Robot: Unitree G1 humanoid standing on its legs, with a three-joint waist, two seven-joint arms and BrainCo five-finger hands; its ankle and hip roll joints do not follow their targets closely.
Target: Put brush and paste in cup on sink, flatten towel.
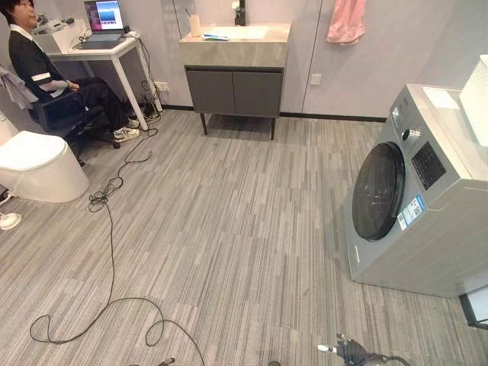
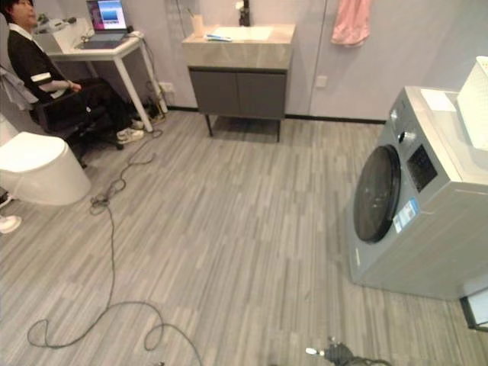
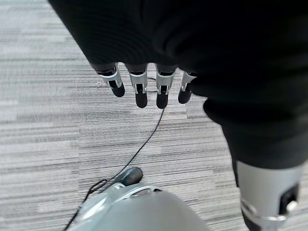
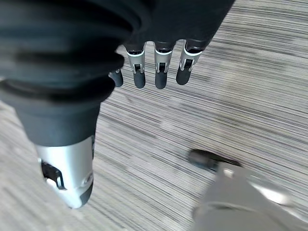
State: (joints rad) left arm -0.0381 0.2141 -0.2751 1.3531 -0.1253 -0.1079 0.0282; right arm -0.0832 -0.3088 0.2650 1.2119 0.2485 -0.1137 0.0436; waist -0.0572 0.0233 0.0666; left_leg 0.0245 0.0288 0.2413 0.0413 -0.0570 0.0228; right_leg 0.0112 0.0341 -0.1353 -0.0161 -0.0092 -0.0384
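Far off: one cup [image 1: 195,25], one towel [image 1: 345,20]; both hands [image 3: 144,89] [image 4: 159,72] relaxed, empty.

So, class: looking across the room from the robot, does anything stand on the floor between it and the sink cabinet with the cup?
Nothing visible does. The grey floor runs, bare but for a black cable, up to the sink cabinet, where the cup stands. The washing machine stands off to the right, the toilet and a seated person to the left.

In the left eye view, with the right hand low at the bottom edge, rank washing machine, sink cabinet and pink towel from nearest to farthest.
From the right hand:
1. Washing machine, at the right.
2. Sink cabinet, against the far wall.
3. Pink towel, hanging on that wall, right of the sink.
Cabinet and towel are too close to call.
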